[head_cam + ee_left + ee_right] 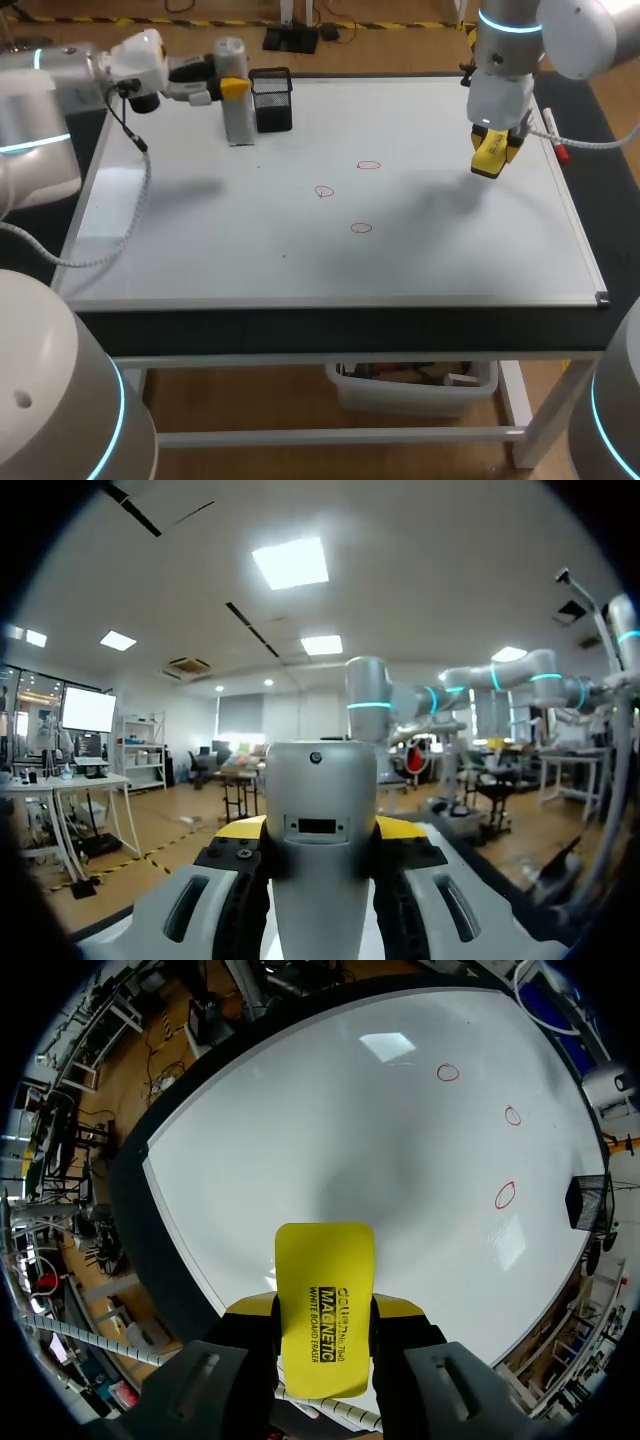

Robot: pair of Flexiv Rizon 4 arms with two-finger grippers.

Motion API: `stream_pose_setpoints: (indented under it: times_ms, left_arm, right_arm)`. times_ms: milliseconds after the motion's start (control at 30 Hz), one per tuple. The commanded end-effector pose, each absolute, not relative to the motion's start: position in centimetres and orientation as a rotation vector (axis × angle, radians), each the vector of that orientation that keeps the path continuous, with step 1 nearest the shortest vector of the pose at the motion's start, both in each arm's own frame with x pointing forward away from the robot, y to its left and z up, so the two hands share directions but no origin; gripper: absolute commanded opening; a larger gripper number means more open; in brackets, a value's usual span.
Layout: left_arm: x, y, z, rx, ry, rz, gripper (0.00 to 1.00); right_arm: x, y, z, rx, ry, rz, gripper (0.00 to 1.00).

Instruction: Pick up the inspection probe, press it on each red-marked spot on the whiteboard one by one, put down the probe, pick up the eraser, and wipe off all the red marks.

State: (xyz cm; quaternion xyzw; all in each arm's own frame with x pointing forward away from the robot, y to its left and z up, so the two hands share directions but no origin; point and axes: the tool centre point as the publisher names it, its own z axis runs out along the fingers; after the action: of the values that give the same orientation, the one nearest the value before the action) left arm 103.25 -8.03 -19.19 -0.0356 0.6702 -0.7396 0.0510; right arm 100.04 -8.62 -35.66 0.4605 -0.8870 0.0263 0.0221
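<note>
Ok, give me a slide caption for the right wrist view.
Right gripper holds the yellow eraser above the whiteboard, three red marks ahead.

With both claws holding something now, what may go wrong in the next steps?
1. The left claw grips the tall probe right beside the black mesh holder; letting go or pulling back carelessly may topple either.
2. The right claw holds the eraser by one end only, so pressing on the whiteboard might twist it loose.
3. The three red marks lie apart; one sweep would likely miss some.
</note>
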Motion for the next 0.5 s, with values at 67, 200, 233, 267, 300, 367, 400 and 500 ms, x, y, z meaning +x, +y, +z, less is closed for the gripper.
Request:
stream_pose_setpoints:
  times_ms: [67,200,233,267,300,367,400,500]
  left_arm:
    - [102.4,-10.3,-20.0,0.03,2.087,-2.325,0.0]
    - [101.1,-12.3,-20.8,0.103,2.12,-2.361,0.0]
    - [100.9,-12.7,-21.0,0.116,2.127,-2.365,0.0]
    - [100.7,-13.2,-21.3,0.122,2.129,-2.388,0.0]
    - [100.5,-13.7,-21.5,0.139,2.137,-2.398,0.0]
    - [100.0,-14.7,-22.1,0.203,2.138,-2.445,0.0]
    - [99.8,-15.2,-22.4,0.219,2.145,-2.448,0.0]
    - [99.2,-16.5,-23.0,0.279,2.15,-2.477,0.0]
  right_arm:
    - [100.2,-8.7,-35.6,1.428,-2.743,0.082,0.0]
    - [100.2,-8.7,-35.6,1.428,-2.743,0.082,0.0]
    - [100.2,-8.7,-35.6,1.428,-2.743,0.082,0.0]
    - [100.2,-8.7,-35.6,1.428,-2.743,0.082,0.0]
    - [100.2,-8.7,-35.6,1.428,-2.743,0.082,0.0]
    - [100.2,-8.7,-35.6,1.428,-2.743,0.082,0.0]
    - [100.2,-8.7,-35.6,1.428,-2.743,0.082,0.0]
    - [100.2,-8.7,-35.6,1.428,-2.743,0.082,0.0]
